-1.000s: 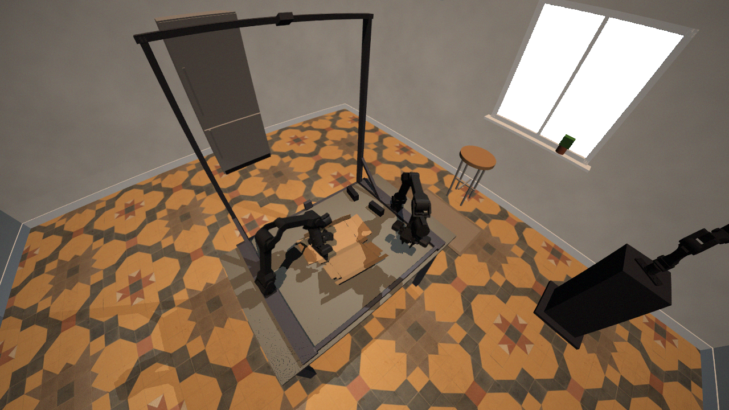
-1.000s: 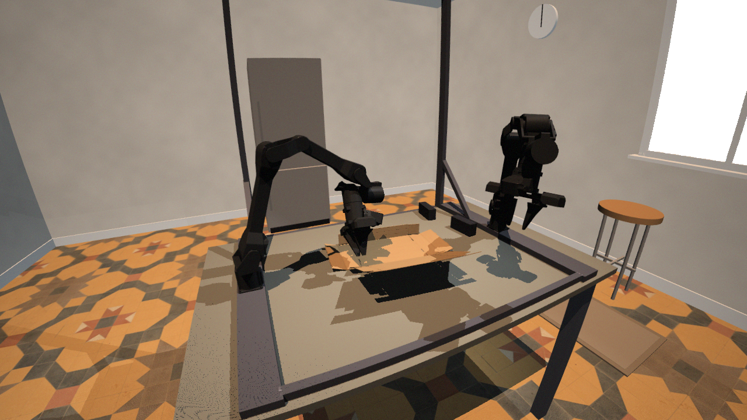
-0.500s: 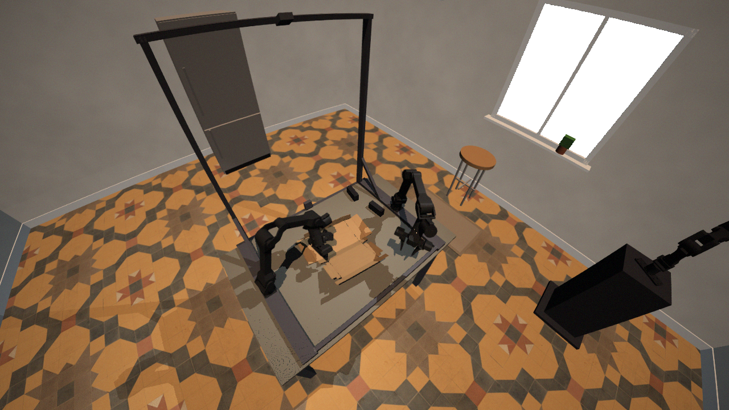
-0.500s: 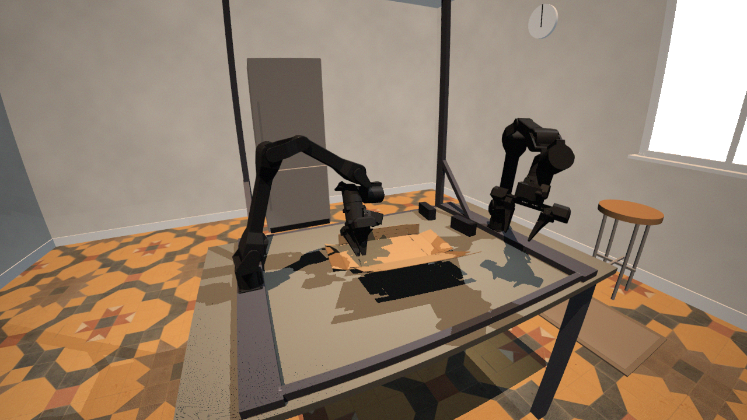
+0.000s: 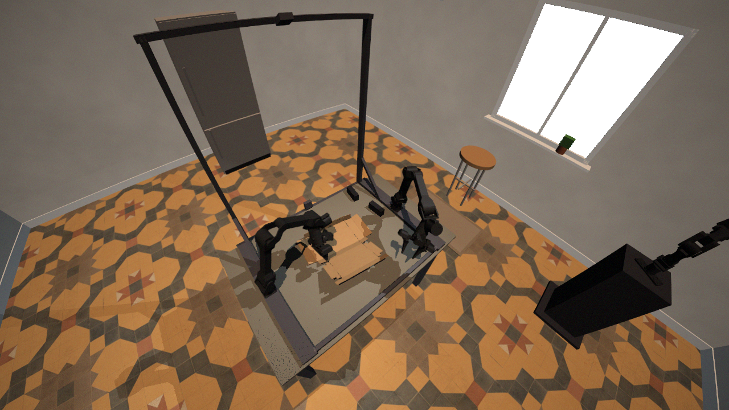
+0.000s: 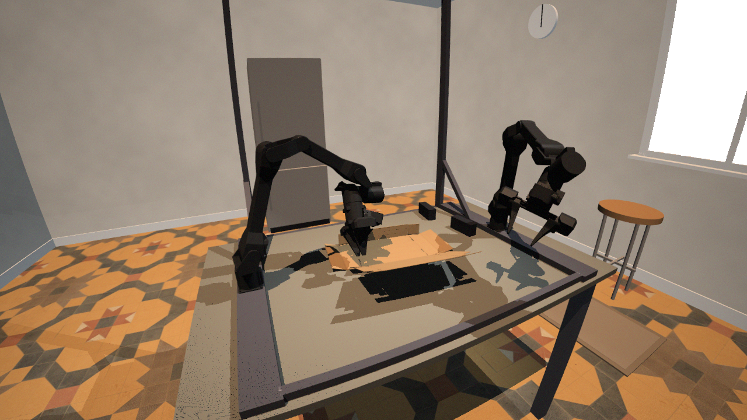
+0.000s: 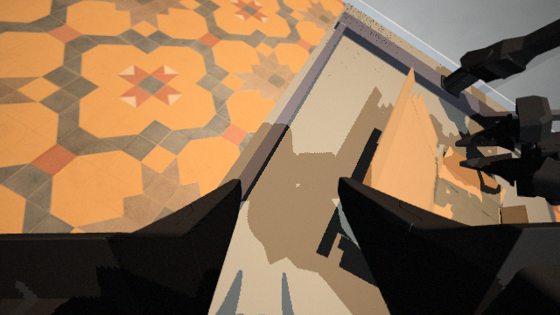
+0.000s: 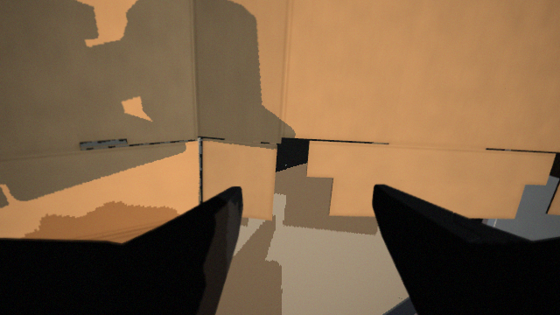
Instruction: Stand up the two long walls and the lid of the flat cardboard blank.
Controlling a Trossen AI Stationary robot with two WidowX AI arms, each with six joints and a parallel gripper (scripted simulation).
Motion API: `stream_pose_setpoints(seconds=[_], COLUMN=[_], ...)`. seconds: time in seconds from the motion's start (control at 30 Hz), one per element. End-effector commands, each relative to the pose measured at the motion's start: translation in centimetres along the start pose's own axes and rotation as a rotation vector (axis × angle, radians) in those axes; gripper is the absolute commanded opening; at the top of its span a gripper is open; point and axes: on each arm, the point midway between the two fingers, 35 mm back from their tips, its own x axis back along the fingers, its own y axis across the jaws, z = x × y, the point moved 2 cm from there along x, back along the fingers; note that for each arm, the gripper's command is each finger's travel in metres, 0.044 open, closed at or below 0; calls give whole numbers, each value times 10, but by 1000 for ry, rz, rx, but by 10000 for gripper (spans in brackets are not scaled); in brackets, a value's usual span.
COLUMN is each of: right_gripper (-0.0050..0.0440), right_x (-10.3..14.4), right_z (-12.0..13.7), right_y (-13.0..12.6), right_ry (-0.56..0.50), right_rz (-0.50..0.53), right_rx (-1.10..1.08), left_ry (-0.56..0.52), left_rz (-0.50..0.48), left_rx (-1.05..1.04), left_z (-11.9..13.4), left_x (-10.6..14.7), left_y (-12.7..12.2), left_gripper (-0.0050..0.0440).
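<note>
The cardboard blank [image 5: 349, 247] lies mid-table, orange-brown, with creased panels and flaps. In the exterior view the blank [image 6: 397, 248] looks tilted, its near long edge raised over a dark shadow. My right gripper [image 6: 360, 245] points down at the blank's end nearest its arm base, fingers open. In the right wrist view the right gripper [image 8: 306, 192] has bare table between its fingertips, with the blank's panels [image 8: 372, 87] just beyond. My left gripper [image 6: 527, 224] hangs open in the air, clear of the blank, near the table's side rim. The left wrist view shows the left gripper [image 7: 289, 185] empty, with the blank [image 7: 407, 144] edge-on.
Two small black blocks [image 6: 427, 210] [image 6: 463, 224] sit at the back of the table near a gantry post [image 6: 443, 104]. A raised dark rim [image 6: 418, 345] runs round the table. A stool [image 6: 629, 214] stands beside it. A black pedestal with an arm on top stands on the floor, off to the right of the table.
</note>
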Motion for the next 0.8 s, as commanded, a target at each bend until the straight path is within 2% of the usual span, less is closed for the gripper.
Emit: stream_pose_setpoints(seconds=[0.0, 0.03, 0.43, 0.53, 0.57, 0.6, 0.77], right_gripper=[276, 276, 276, 276, 276, 276, 276], right_x=[5, 5, 5, 5, 5, 5, 5], right_z=[-1, -1, -1, -1, -1, -1, -1], right_y=[-2, -2, -2, -2, -2, -2, -2], right_ry=[-15, -15, -15, -15, -15, -15, -15], right_rz=[-8, -8, -8, -8, -8, -8, -8], right_rx=[-11, -11, -11, -11, -11, -11, -11], left_ry=[-123, -126, -282, -293, -328, -327, -374], left_rz=[18, 48, 158, 168, 173, 204, 252], left_rx=[5, 50, 121, 125, 105, 143, 156], left_z=[-9, 0, 9, 10, 6, 15, 22], left_x=[7, 7, 16, 17, 19, 20, 26], left_y=[0, 0, 4, 4, 5, 4, 3], left_gripper=[278, 278, 278, 278, 278, 278, 278])
